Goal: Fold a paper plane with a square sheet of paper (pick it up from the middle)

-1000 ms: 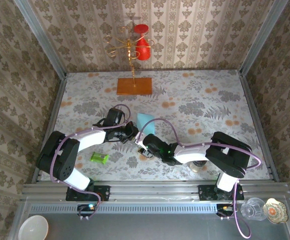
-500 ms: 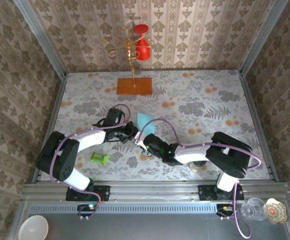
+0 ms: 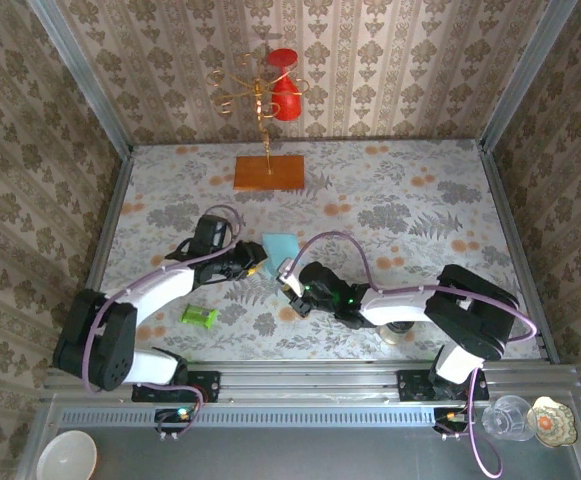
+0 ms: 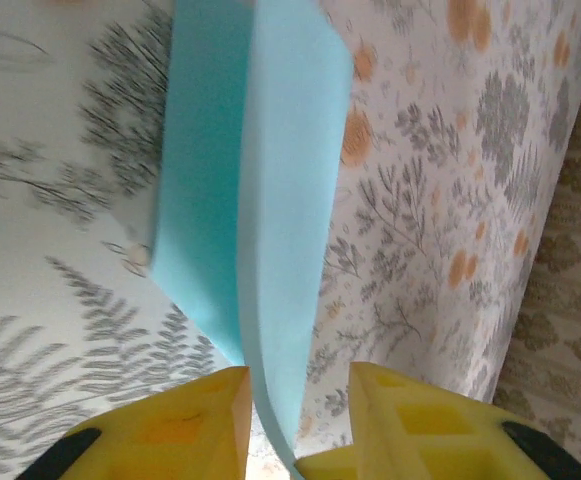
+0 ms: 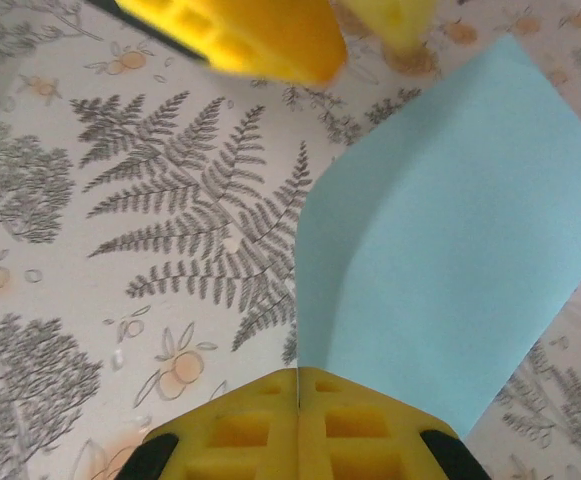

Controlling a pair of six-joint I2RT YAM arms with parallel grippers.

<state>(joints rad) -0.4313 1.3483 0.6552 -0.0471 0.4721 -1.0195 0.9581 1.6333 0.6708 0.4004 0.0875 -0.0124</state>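
Observation:
The square sheet of paper (image 3: 279, 246), light blue and bent along a crease, stands up off the table between my two grippers. My right gripper (image 5: 298, 386) is shut on the sheet's near edge, and the paper (image 5: 450, 230) rises away from the pinch. My left gripper (image 4: 300, 400) is open. The folded paper (image 4: 280, 200) runs down between its yellow fingers (image 4: 185, 425), close to the left one and with a gap on the other side. From above, the left gripper (image 3: 254, 267) is just left of the sheet and the right gripper (image 3: 292, 284) just below it.
An orange wooden board (image 3: 269, 172) lies at the back with a gold wire stand (image 3: 260, 95) carrying red pieces. A small green packet (image 3: 199, 316) lies front left, under the left arm. A white bowl (image 3: 67, 455) and a glass (image 3: 508, 418) sit off the table's front edge.
My left gripper has opened off the paper and its arm has swung a little left. My right gripper has shut on the sheet's edge. The paper has shifted slightly left.

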